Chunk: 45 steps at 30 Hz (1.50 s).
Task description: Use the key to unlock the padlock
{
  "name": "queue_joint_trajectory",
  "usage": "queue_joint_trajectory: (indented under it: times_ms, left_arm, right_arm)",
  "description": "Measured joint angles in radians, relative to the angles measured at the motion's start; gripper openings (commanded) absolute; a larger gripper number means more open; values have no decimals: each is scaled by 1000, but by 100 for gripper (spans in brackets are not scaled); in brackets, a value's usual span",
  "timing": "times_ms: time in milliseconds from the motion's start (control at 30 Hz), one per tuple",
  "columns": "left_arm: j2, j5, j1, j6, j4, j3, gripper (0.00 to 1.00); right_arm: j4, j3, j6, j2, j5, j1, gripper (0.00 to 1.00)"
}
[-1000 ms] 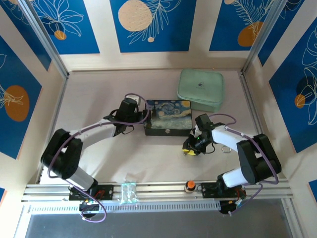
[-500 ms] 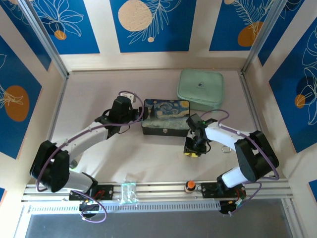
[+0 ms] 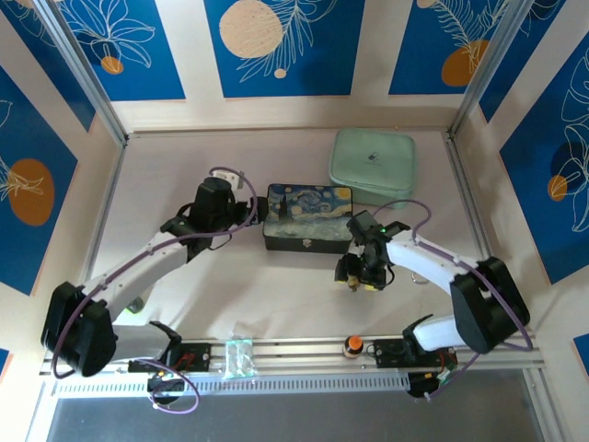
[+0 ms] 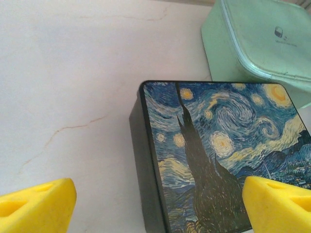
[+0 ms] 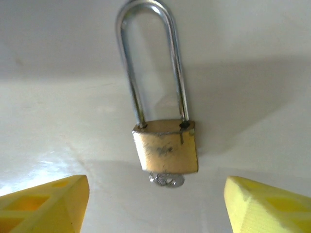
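Note:
The brass padlock lies flat on the pale table with its long silver shackle pointing away from me. Both shackle legs meet the body. The small silvery key sticks out of the padlock's underside. My right gripper is open, its yellow fingertips wide on either side of the key and touching neither it nor the padlock. In the top view the right gripper hovers low over that spot. My left gripper is open above the left end of the starry-night box.
The starry-night box sits mid-table between the two arms, with a mint-green case behind it to the right. An orange-red knob and a clear plastic bag rest on the front rail.
The right gripper has opened, and padlock and key now lie free between its fingers. The left arm has lifted and its gripper has moved left along the box, opening slightly wider.

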Motion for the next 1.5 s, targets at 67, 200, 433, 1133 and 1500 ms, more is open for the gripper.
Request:
queue_joint_trajectory:
  times_ms: [67,200,433,1133,1500]
  left_arm:
    - [-29,-16,13,17,-13,0,95]
    - [-75,-105,32,66,-24,-10,99]
    - [-132,-364,69,278,42,-166,99]
    - [159,-248,431,405,789,-507,99]
    - [294,-129,456,413,1029,-531,99]
  right_arm:
    - [-9,2,-1,-58,8,-2,76]
    - [-14,30,-25,-158,26,-62,77]
    - [197,0,-166,-343,251,-244,82]
    - [1276,-472,-447,-192,222,-517,82]
    - [1490,-426,-487,-6,115,-534,82]
